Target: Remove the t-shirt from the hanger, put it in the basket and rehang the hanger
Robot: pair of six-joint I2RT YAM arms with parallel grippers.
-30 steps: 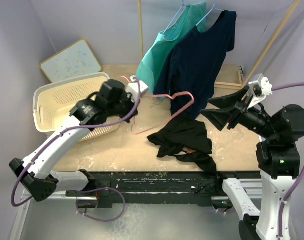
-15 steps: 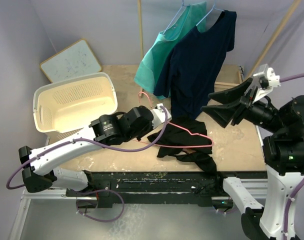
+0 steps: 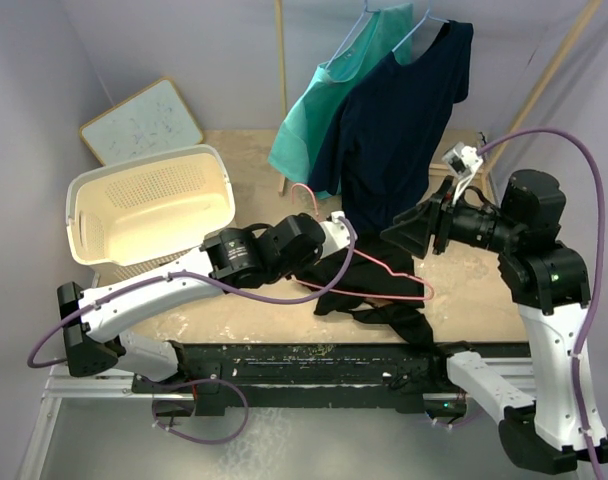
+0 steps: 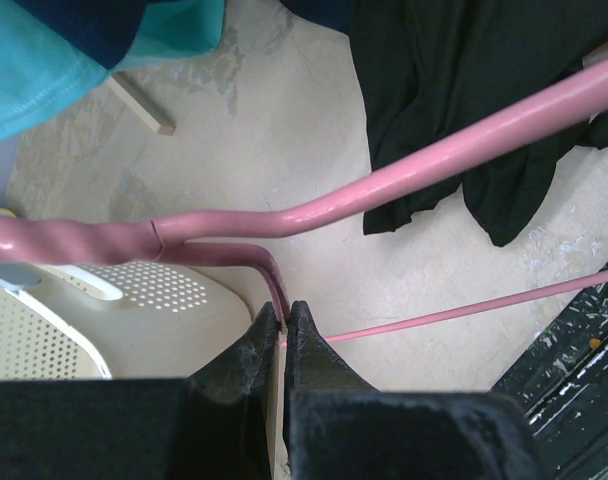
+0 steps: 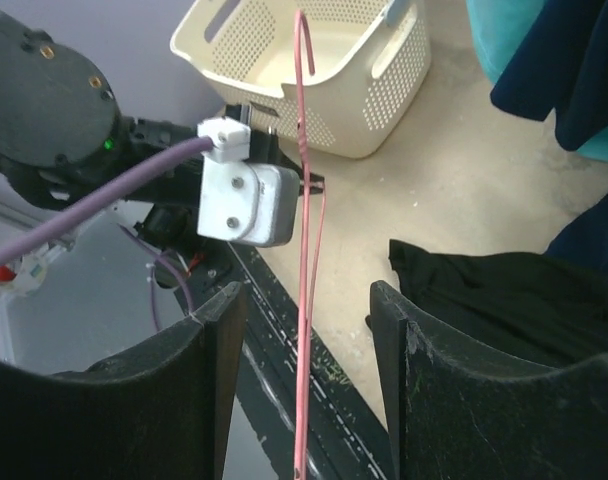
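Note:
The black t-shirt (image 3: 369, 285) lies crumpled on the table, also seen in the left wrist view (image 4: 454, 100) and the right wrist view (image 5: 504, 300). The bare pink wire hanger (image 3: 399, 275) hangs just above it with no cloth on it. My left gripper (image 3: 339, 228) is shut on the hanger's wire (image 4: 434, 155) at its left end corner, the jaws (image 4: 281, 322) pinching the thin pink rod. My right gripper (image 3: 409, 235) stands open at the hanger's right end. The pink wire (image 5: 304, 250) runs between its fingers (image 5: 306, 300) without touching either.
A cream perforated basket (image 3: 149, 205) stands at the left, with a whiteboard (image 3: 144, 120) behind it. A teal shirt (image 3: 324, 110) and a navy shirt (image 3: 399, 120) hang on hangers at the back. A wooden tray (image 3: 459, 160) sits at the back right. The black front rail (image 3: 314, 360) borders the table.
My left arm has carried the hanger from beside the basket rightward and nearer, over the black t-shirt. My right gripper has swung left and down so the wire passes between its open fingers.

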